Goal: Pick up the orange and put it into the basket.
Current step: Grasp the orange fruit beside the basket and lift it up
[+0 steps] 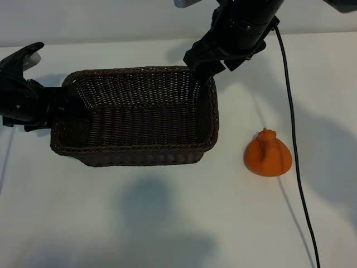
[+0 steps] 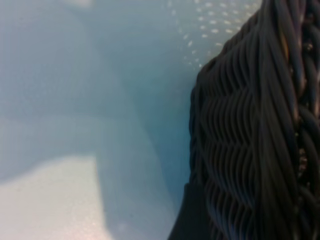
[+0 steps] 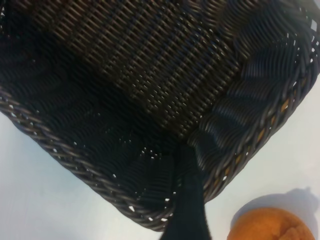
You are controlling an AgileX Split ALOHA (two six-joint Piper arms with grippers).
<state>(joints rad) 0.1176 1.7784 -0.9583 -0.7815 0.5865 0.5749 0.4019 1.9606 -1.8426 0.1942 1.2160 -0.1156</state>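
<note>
While the orange (image 1: 268,156) sits on the white desk (image 1: 167,223) to the right of the basket (image 1: 134,159), near it but not touching, the task is not yet started in effect: nothing is picked up and the whole carrying remains. In the exterior view the basket is empty, only its woven floor is visible. The left claw (image 1: 25,61) is at the basket's left end, and I cannot tell from the pictures if it is open or closed. The right claw (image 1: 203,70) hangs over the far right corner of the basket, one finger just inside the rim; its jaws stand apart and hold nothing

In the left wrist view only the outer wall of the basket (image 2: 250,140) and the bare desk (image 2: 75,125) beside it appear

In the right wrist view the basket (image 3: 150,75) interior is again empty, a dark finger (image 3: 187,200) crosses its rim, and the orange (image 3: 272,225) lies outside the corner
</note>
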